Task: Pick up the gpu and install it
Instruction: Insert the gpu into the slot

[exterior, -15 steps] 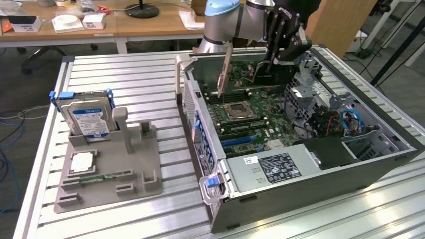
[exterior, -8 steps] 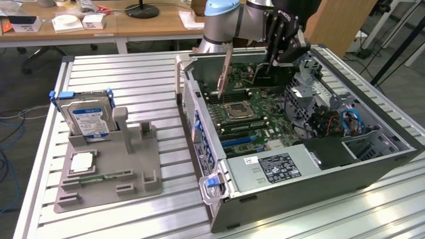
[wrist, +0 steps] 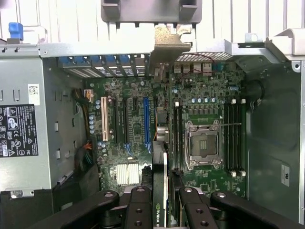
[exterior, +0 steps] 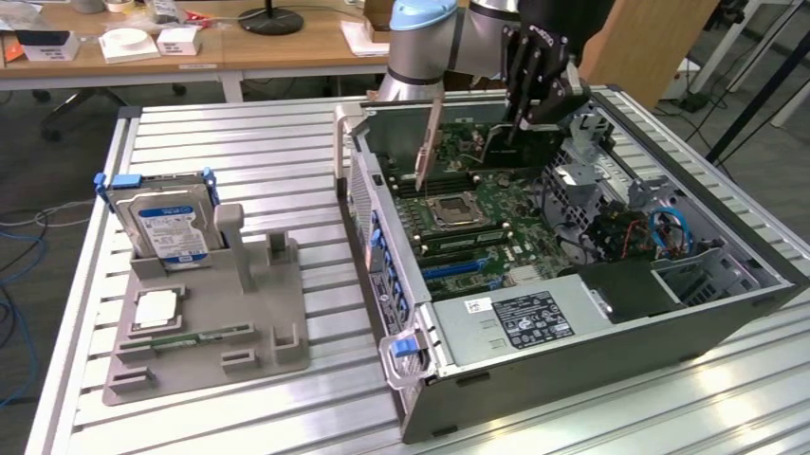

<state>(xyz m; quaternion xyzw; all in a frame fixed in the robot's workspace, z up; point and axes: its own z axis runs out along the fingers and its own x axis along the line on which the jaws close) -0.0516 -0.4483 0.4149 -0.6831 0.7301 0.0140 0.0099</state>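
Install step, I judge: the hand (exterior: 525,118) is clenched on the gpu (exterior: 513,150), held edge-down inside the open case (exterior: 608,379), at one o'clock from the CPU socket (exterior: 453,210) in the exterior view, not yet seated. Seating calls for squaring its edge over a slot (wrist: 146,121).

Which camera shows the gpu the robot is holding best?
The exterior view: the gpu hangs in the gripper above the motherboard, flat side showing. The wrist view catches its thin edge between the fingers.
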